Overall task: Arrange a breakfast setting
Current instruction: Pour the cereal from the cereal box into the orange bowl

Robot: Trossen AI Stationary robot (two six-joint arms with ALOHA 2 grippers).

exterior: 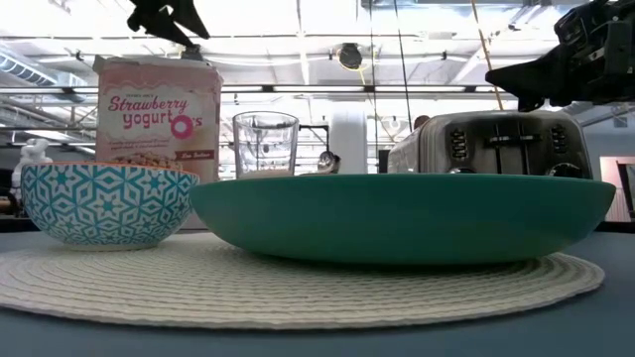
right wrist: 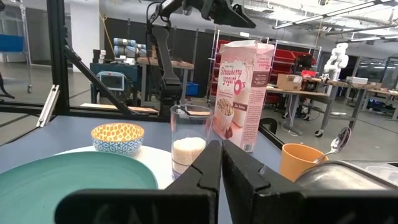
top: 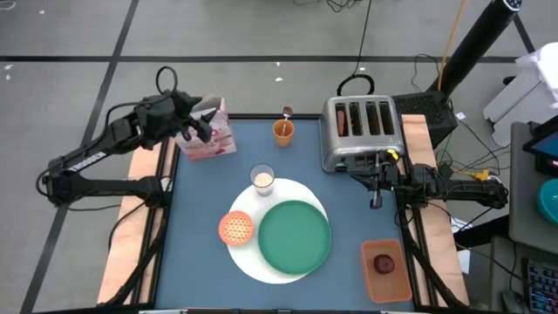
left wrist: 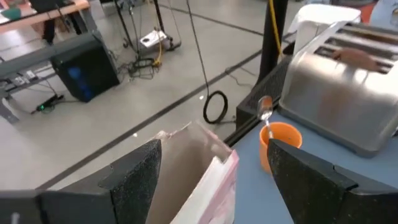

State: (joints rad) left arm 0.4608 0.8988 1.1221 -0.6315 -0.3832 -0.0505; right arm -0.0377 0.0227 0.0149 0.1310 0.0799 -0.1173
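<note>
The pink cereal box [top: 209, 139] stands upright at the far left of the table, its top open. My left gripper [left wrist: 214, 149] is open just above the box top [left wrist: 199, 174], one finger on either side, clear of it in the right wrist view [right wrist: 224, 12]. My right gripper [right wrist: 221, 163] is shut and empty, in front of the toaster [top: 377, 187]. The round white mat [top: 248, 262] carries the green plate [top: 294, 237], an empty blue-patterned bowl and the glass [top: 262, 179] with a little milk. The spoon [top: 286, 113] stands in an orange cup [top: 283, 132].
The silver toaster [top: 362, 131] stands at the far right with a brown bagel [top: 338, 122] in one slot. An orange tray [top: 386, 277] at the near right holds the dark red fruit [top: 384, 262]. Bare blue table lies between the box and the mat.
</note>
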